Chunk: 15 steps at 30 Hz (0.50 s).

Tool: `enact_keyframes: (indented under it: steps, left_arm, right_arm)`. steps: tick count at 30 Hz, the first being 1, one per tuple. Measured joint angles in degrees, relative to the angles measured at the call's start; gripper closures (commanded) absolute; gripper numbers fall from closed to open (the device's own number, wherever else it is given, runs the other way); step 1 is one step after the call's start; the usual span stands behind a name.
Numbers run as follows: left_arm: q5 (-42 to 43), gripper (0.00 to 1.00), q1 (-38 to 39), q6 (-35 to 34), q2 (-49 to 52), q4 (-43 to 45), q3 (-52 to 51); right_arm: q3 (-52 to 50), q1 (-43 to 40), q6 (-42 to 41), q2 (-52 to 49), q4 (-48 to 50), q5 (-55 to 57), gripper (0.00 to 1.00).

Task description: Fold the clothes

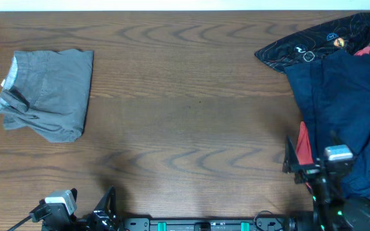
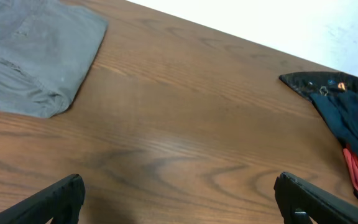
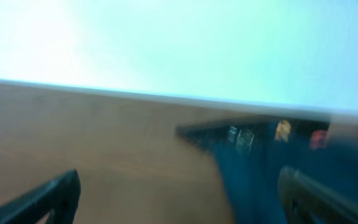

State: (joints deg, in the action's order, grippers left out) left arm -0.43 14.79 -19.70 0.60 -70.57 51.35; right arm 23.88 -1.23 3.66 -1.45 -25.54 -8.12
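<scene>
The grey shorts (image 1: 47,93) lie folded at the table's far left; they also show in the left wrist view (image 2: 36,53). A pile of clothes lies at the right: a navy garment (image 1: 345,102), a black printed one (image 1: 320,42) and a red one (image 1: 302,144) peeking out. My left gripper (image 2: 179,196) is open and empty near the front edge, well apart from the shorts. My right gripper (image 3: 179,193) is open and empty, by the navy garment's near left edge (image 3: 253,180); its view is blurred.
The wooden table (image 1: 185,122) has a pale wall behind its far edge. The arm bases sit along the front edge (image 1: 204,224).
</scene>
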Motion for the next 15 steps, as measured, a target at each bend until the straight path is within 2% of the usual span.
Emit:
enact_keyframes:
  steps: [5, 7, 8, 12, 15]
  left_arm:
    - [0.0, 0.02, 0.0, 0.0, 0.0, 0.0, 0.0]
    - [0.0, 0.02, 0.0, 0.0, 0.0, 0.0, 0.0]
    - [0.0, 0.02, 0.0, 0.0, 0.0, 0.0, 0.0]
    - [0.0, 0.02, 0.0, 0.0, 0.0, 0.0, 0.0]
    - [0.1, 0.02, 0.0, 0.0, 0.1, 0.0, 0.0]
  right_arm:
    - [-14.3, 0.0, 6.6, 0.6, 23.3, 0.0, 0.01]
    - [-18.8, 0.0, 8.3, 0.8, 29.3, 0.0, 0.01]
    - [-20.5, 0.0, 9.0, 0.8, 29.9, 0.0, 0.01]
    - [-23.5, 0.0, 10.4, 0.5, 22.1, 0.4, 0.01]
    - [-23.5, 0.0, 10.7, 0.5, 22.1, 0.7, 0.01]
